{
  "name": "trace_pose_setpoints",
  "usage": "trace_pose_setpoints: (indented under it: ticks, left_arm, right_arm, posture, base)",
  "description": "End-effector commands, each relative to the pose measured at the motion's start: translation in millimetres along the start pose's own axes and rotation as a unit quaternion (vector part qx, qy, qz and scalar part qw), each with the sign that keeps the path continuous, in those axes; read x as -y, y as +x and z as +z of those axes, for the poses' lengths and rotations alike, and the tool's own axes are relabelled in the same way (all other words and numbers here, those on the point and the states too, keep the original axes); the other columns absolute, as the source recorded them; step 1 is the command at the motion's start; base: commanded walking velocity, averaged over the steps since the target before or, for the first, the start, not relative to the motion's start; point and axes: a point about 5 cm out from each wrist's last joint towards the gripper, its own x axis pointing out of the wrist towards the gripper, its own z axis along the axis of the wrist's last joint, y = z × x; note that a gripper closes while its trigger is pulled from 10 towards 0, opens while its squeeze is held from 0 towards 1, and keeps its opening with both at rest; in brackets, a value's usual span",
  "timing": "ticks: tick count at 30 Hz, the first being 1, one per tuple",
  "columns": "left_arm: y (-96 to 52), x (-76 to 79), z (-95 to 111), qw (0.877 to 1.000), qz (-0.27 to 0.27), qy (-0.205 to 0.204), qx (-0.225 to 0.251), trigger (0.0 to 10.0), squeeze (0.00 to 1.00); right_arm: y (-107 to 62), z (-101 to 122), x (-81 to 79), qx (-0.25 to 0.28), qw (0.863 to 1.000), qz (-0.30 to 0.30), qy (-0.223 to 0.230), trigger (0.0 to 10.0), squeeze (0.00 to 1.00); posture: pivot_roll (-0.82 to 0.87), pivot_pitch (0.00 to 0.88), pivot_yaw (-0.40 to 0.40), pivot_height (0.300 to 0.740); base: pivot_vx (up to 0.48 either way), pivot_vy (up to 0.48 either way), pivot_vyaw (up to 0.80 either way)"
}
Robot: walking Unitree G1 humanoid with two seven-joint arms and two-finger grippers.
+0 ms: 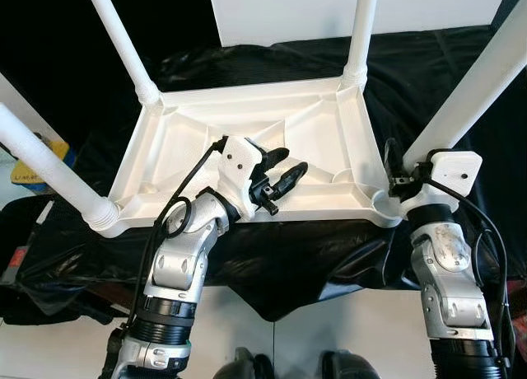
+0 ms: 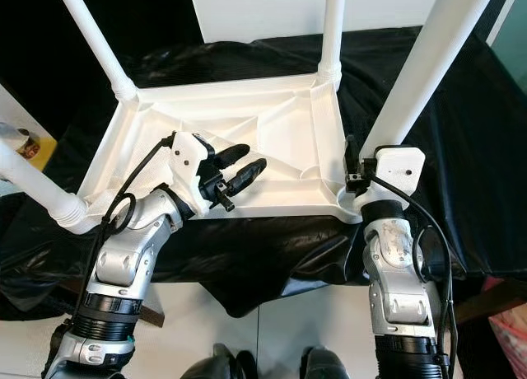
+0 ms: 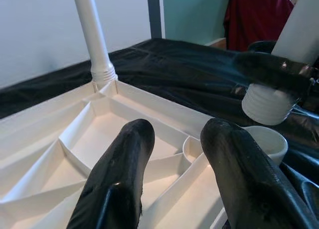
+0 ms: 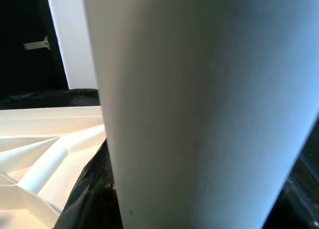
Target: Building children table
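Observation:
A white plastic table top (image 1: 247,119) lies upside down on a black cloth, ribs facing up. Three white legs stand in its corners: far left (image 1: 123,41), far right (image 1: 361,33) and near left (image 1: 49,169). My right gripper (image 1: 403,177) is shut on a fourth leg (image 1: 469,91), which leans out to the right at the near right corner. The leg's threaded end (image 3: 269,102) hangs just above the round socket (image 3: 266,139). My left gripper (image 1: 292,162) is open over the ribbed underside near the front edge, with nothing between its fingers (image 3: 124,164).
The black cloth (image 1: 288,264) drapes over the support's front edge. A white panel (image 1: 329,8) stands behind the table top. A yellow and blue item (image 1: 29,173) sits at the far left. A red cloth (image 3: 259,15) hangs in the background.

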Motion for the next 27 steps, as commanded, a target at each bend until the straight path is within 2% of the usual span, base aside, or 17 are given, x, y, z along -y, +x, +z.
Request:
trace_pose_setpoints:
  ticks: [1, 6, 13, 23, 27]
  left_arm:
    - [-2.8, 4.4, -6, 0.999, -0.035, 0.0, -0.006, 10.0, 0.0]
    - [-2.9, 5.8, -6, 0.999, -0.041, -0.006, -0.004, 10.0, 0.0]
    - [-5.7, 8.7, -6, 0.999, -0.053, 0.002, -0.002, 10.0, 0.0]
    - [-7.5, 21.8, -9, 0.996, -0.084, 0.016, -0.006, 10.0, 0.0]
    - [-7.2, 26.8, -11, 0.996, -0.092, 0.008, -0.006, 10.0, 0.0]
  right_arm:
    - [-1.0, -1, -1.5, 0.005, 1.0, 0.006, 0.006, 10.0, 0.0]
    - [-2.7, -7, -0.5, -0.003, 1.0, 0.015, 0.0, 10.0, 0.0]
    - [2.7, -11, -7.3, -0.004, 1.0, 0.031, 0.005, 10.0, 0.0]
    - [-2.0, -19, 4.7, -0.017, 1.0, 0.016, -0.012, 10.0, 0.0]
    - [-4.6, -23, 7.5, -0.025, 1.0, 0.012, -0.015, 10.0, 0.0]
  posture:
    - [-0.19, 0.054, 0.093, 0.74]
    - [-0.15, 0.046, 0.071, 0.74]
    - [-0.12, 0.05, 0.049, 0.74]
    - [-0.1, 0.064, 0.014, 0.74]
    - [-0.11, 0.065, 0.01, 0.74]
  base:
    - [0.0, 0.0, 0.0]
    - [0.0, 0.0, 0.0]
    - [0.0, 0.0, 0.0]
    - [0.0, 0.0, 0.0]
    - [0.0, 0.0, 0.0]
